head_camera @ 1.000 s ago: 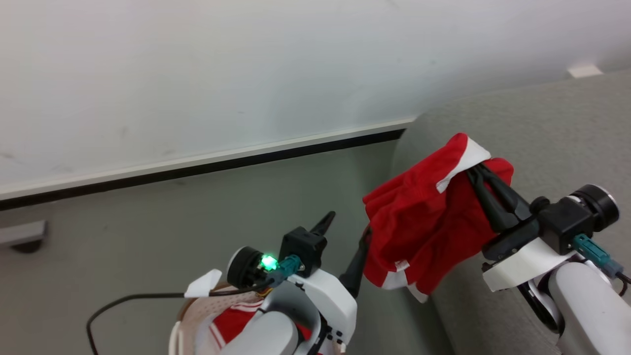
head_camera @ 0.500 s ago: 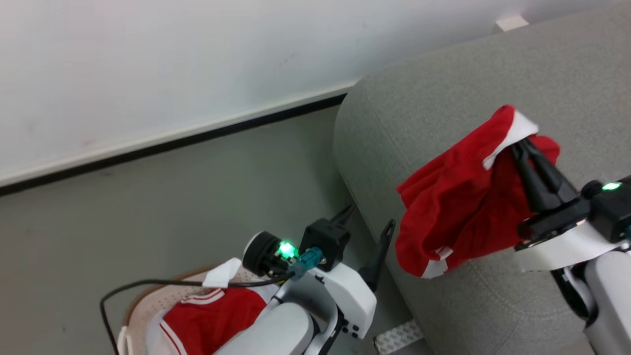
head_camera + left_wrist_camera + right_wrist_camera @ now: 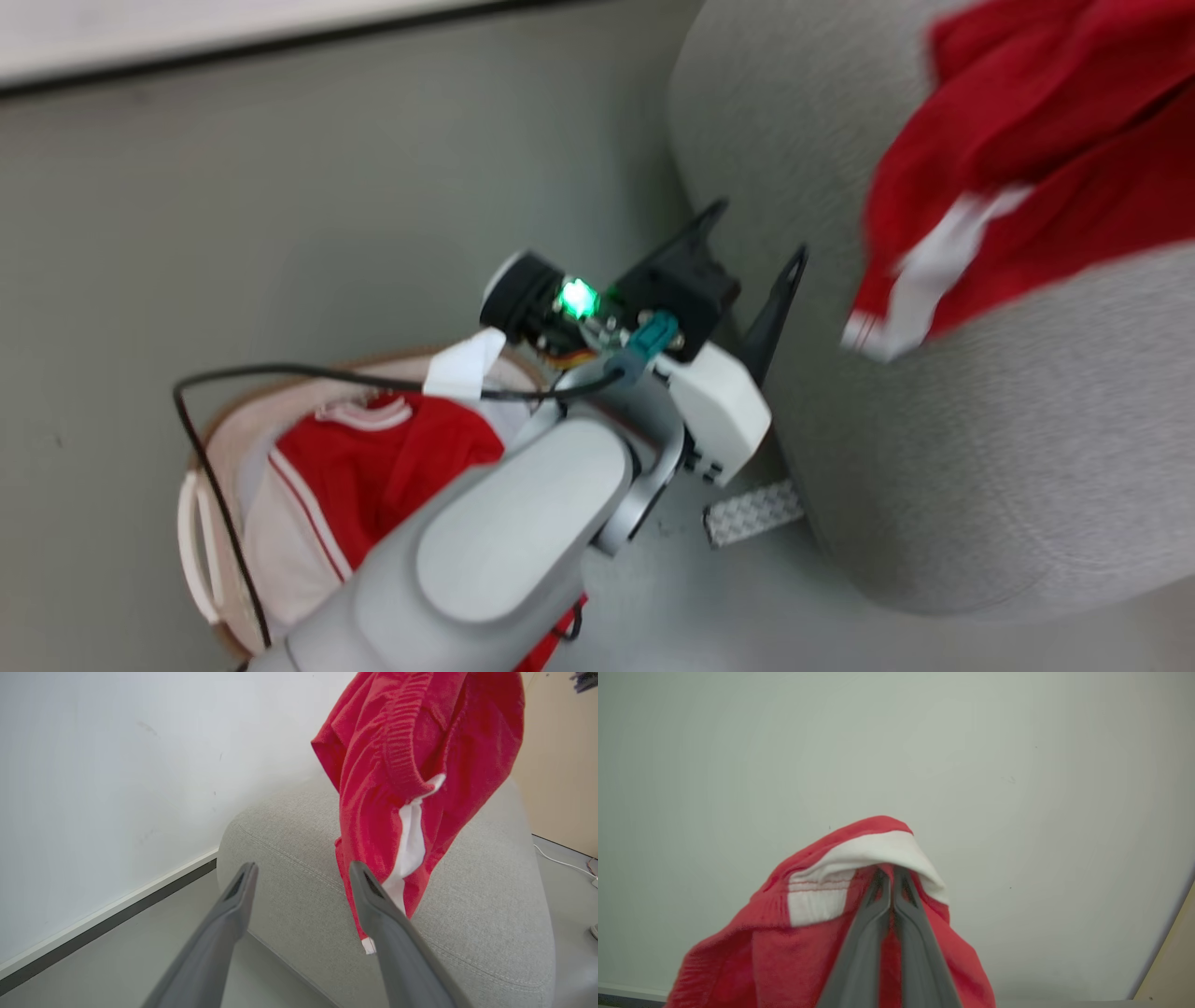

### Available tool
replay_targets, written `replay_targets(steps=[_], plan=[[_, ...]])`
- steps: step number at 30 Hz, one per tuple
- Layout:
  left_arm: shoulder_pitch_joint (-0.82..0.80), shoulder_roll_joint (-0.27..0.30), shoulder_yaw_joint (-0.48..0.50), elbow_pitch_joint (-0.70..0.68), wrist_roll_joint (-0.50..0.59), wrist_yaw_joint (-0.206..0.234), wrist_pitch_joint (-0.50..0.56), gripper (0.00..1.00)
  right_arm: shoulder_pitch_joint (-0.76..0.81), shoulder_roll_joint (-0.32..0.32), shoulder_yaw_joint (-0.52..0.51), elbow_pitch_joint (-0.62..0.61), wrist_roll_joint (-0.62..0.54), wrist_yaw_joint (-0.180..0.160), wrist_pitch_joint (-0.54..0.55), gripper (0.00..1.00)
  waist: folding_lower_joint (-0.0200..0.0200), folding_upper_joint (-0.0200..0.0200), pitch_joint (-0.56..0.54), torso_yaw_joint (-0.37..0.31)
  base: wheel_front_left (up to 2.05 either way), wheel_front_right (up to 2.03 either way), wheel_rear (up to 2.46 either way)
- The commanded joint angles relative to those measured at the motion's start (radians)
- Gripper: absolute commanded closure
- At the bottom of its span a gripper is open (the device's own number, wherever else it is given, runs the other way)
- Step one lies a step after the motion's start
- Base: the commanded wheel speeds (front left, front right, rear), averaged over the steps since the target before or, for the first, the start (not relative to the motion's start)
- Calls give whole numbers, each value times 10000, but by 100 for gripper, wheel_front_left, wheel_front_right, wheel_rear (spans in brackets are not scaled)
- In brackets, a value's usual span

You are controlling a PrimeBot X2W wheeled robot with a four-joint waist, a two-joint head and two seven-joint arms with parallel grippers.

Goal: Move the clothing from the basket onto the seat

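A bright red piece of clothing (image 3: 1027, 140) with white trim hangs in the air above the grey seat (image 3: 980, 448), at the head view's upper right. My right gripper (image 3: 889, 873) is shut on its white-banded edge, and the cloth (image 3: 822, 933) drapes down around the fingers. My left gripper (image 3: 752, 243) is open and empty beside the seat's rounded end, above the floor. In the left wrist view its fingers (image 3: 302, 868) point at the seat (image 3: 467, 896), with the hanging clothing (image 3: 411, 742) just past the right fingertip. Another red garment (image 3: 373, 457) lies in the cream basket (image 3: 217, 439) at lower left.
My left forearm (image 3: 504, 551) covers part of the basket. A black cable (image 3: 308, 373) runs across the basket to the left wrist. A patterned grey strip (image 3: 752, 511) lies on the floor by the seat's base. A white wall (image 3: 117, 788) with a dark baseboard stands behind.
The head camera has tilted down, so the whole picture shifted. The held clothing has travelled from the seat's edge to further over the seat. My left gripper stays open near the seat's end.
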Motion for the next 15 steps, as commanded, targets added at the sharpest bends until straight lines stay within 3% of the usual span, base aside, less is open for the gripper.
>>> replay_targets(steps=[1,10,15], plan=[[-358,-15,20,107,176,-12,8,0,-646,-247,-320,260,109,-25,0,100,-3,-1,1143,501,0,0,0],[-1864,-214,-180,524,414,-74,103,0,-3933,-2206,-2113,2954,-103,-25,-2,100,-3,-1,2473,835,0,0,0],[-2286,-260,-275,616,433,26,27,0,-4439,-2455,-2802,4675,-977,-25,1,100,-3,-1,2968,907,0,0,0]])
